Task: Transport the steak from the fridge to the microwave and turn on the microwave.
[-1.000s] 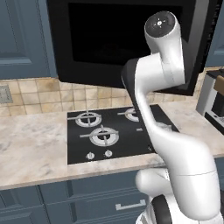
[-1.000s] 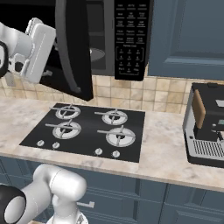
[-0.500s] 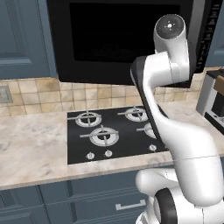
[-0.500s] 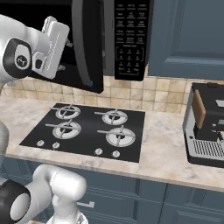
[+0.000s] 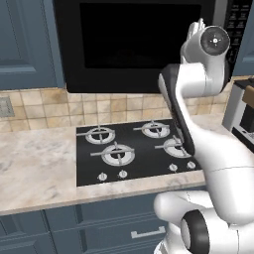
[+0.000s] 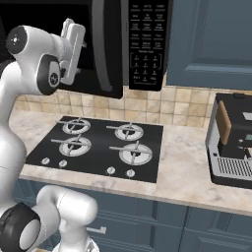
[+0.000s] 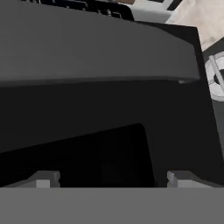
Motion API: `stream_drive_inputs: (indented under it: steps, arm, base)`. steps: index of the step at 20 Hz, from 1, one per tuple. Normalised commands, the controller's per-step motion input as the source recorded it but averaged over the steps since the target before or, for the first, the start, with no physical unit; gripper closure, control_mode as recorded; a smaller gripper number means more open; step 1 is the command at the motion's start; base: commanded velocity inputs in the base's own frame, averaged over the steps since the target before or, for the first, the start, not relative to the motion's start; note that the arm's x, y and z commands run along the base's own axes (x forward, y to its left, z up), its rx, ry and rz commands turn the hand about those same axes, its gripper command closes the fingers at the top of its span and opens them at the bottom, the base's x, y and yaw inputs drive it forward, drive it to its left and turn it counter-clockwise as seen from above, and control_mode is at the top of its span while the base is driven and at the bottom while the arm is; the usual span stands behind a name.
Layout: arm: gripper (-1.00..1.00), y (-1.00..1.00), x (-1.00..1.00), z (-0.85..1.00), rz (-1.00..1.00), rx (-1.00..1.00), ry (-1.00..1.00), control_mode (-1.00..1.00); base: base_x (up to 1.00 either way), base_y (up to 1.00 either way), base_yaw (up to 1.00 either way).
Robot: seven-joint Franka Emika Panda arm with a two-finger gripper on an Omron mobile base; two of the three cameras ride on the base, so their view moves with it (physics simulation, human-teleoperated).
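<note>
The microwave (image 5: pixel 144 44) hangs above the stovetop, and its dark glass door (image 6: pixel 106 49) stands only a little ajar. Its keypad (image 6: pixel 147 44) is on the right side. My gripper (image 6: pixel 74 30) is raised against the front of that door, left of the handle. In the hand view the gripper (image 7: pixel 113 179) is open, its fingertips (image 7: pixel 43 179) set wide apart with nothing between them, facing the dark door and its curved handle (image 7: pixel 100 48) from very close. The steak is hidden and the fridge is out of view.
A black four-burner stovetop (image 5: pixel 134 149) lies in the marble counter (image 5: pixel 34 163) under the microwave. A coffee machine (image 6: pixel 231 142) stands on the counter to the right. Blue-grey cabinets (image 6: pixel 211 39) flank the microwave and run below the counter.
The microwave door has swung from partly open to almost shut, and my hand has moved right and inward with it.
</note>
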Motion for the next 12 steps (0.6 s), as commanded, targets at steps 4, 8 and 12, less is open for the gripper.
stream_drive_inputs:
  steps: [4,8,12]
  arm:
    - [-1.00,0.01,0.29,-0.10,0.25,0.00,-0.18,-1.00]
    - [-1.00,0.02,0.35,-0.09,0.24,0.00,-0.15,-1.00]
    - [-1.00,0.03,0.31,-0.01,0.23,0.00,-0.10,-1.00]
  base:
    - [0.00,0.00,0.00]
    - [0.00,0.00,0.00]
    - [0.00,0.00,0.00]
